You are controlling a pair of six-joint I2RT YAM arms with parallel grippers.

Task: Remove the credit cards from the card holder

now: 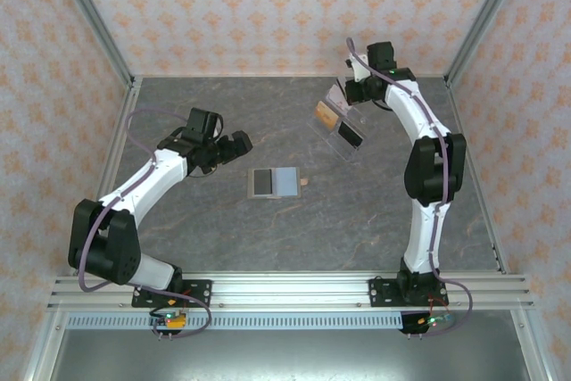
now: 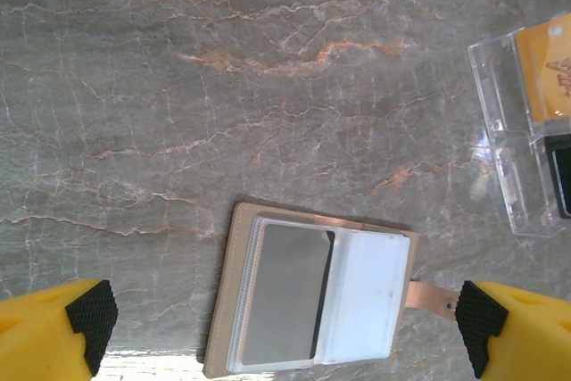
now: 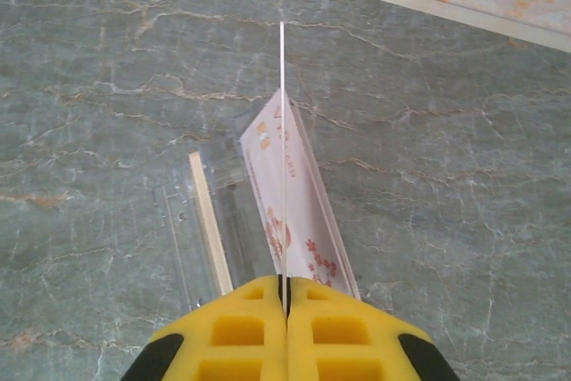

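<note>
Currently, a card [image 1: 336, 94] is clamped edge-on in the closed right gripper [image 3: 284, 292], at the clear stand [image 1: 343, 144], where the orange card [image 1: 326, 116] is already lodged. For a clean seating, the card should be kept upright, lined up with a free slot, lowered until it is borne by the acrylic, and only then released. The wallet [image 1: 275, 183] lies open mid-table, well apart from that gripper. The left gripper [image 2: 284, 320] is spread wide with nothing held, the wallet lying just ahead between its pads [image 2: 89, 326].
</note>
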